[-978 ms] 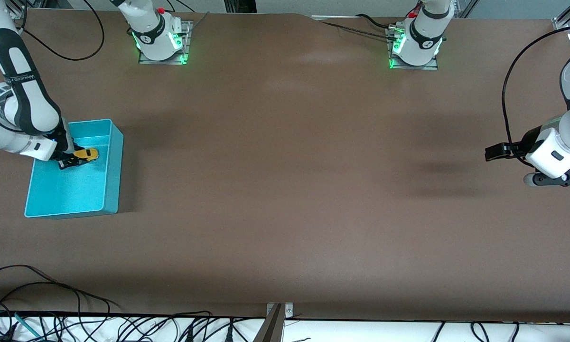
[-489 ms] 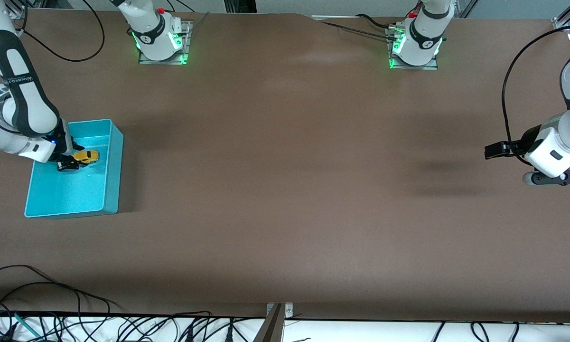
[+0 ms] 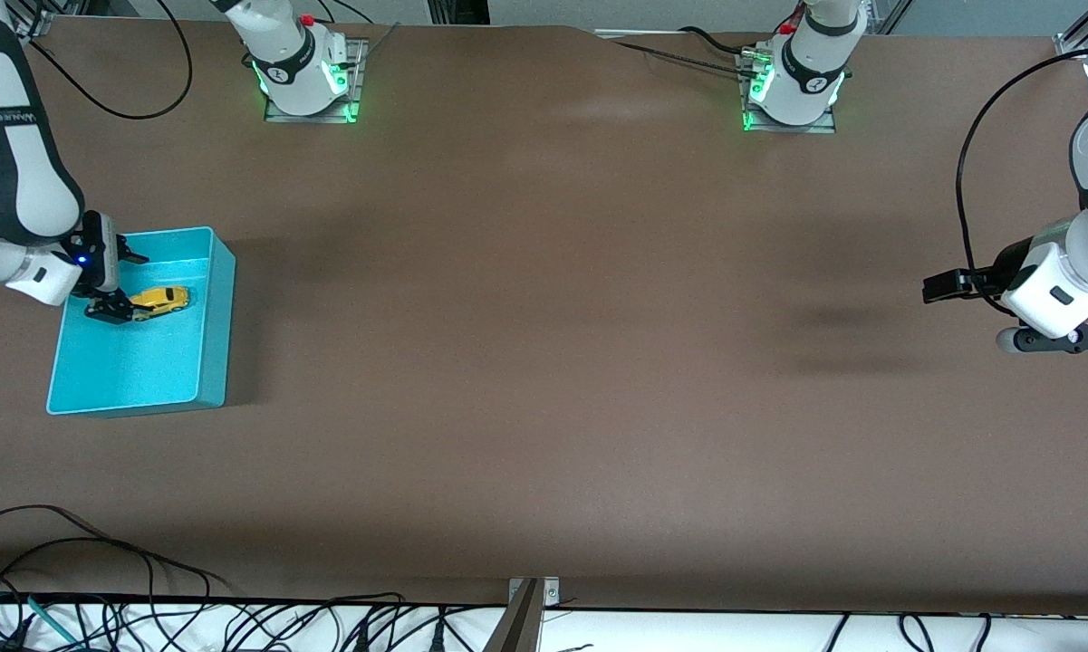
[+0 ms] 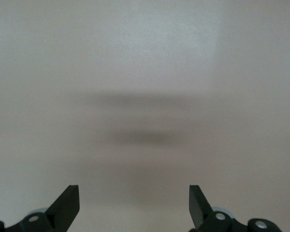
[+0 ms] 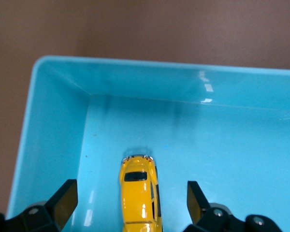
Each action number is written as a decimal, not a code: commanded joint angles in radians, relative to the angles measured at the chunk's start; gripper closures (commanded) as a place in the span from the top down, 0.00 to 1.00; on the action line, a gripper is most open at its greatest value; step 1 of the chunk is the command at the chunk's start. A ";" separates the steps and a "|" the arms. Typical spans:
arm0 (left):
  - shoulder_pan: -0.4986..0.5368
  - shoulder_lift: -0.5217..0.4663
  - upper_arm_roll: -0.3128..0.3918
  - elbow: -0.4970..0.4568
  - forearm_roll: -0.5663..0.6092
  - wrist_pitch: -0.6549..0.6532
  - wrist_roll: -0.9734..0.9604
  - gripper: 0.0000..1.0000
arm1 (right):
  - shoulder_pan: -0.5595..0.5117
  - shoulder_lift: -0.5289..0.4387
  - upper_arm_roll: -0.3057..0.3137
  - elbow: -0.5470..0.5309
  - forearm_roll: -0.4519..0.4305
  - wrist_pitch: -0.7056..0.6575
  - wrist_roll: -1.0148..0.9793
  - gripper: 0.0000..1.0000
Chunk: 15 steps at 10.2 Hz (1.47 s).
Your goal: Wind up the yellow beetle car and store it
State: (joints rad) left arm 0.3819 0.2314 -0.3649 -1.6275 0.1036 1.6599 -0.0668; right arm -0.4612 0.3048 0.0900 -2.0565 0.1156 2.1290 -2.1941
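Storage looks done: the yellow beetle car [image 5: 139, 193] lies in the teal bin [image 3: 217, 317], between the spread fingers of the right gripper [image 5: 130, 205] above it. The left gripper [image 4: 134, 205] waits open over bare table; only pulling away seems left.

A wide brown table [image 3: 544, 362] with black cables [image 3: 100, 580] tangled along its near edge.

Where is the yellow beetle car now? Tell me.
The yellow beetle car lies in the teal bin at the right arm's end of the table, beneath the open right gripper.
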 commanded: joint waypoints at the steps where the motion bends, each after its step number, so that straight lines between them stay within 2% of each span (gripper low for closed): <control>1: 0.005 0.006 0.003 0.021 -0.025 -0.023 0.035 1.00 | -0.001 -0.090 0.027 -0.007 0.018 -0.069 0.124 1.00; 3: 0.005 0.006 0.003 0.021 -0.025 -0.022 0.035 1.00 | 0.003 -0.172 0.066 -0.011 0.018 -0.130 0.280 1.00; 6: 0.005 0.006 0.003 0.021 -0.025 -0.023 0.035 1.00 | 0.022 -0.291 0.077 -0.024 0.018 -0.247 0.620 1.00; 9: 0.005 0.005 0.003 0.021 -0.025 -0.022 0.035 1.00 | 0.099 -0.365 0.083 -0.021 0.021 -0.255 0.970 1.00; 11: 0.005 0.006 0.003 0.021 -0.025 -0.022 0.035 1.00 | 0.133 -0.371 0.080 -0.017 0.102 -0.238 1.233 1.00; 12: 0.005 0.006 0.001 0.021 -0.025 -0.023 0.033 1.00 | 0.163 -0.390 0.079 -0.017 0.105 -0.242 1.317 1.00; 15: 0.005 0.006 0.003 0.021 -0.025 -0.022 0.033 1.00 | 0.245 -0.476 0.077 -0.017 0.092 -0.253 1.760 1.00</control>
State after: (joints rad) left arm 0.3837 0.2317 -0.3641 -1.6274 0.1005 1.6580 -0.0568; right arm -0.2558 -0.1027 0.1778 -2.0550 0.1979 1.8817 -0.5943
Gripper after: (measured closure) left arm 0.000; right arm 0.000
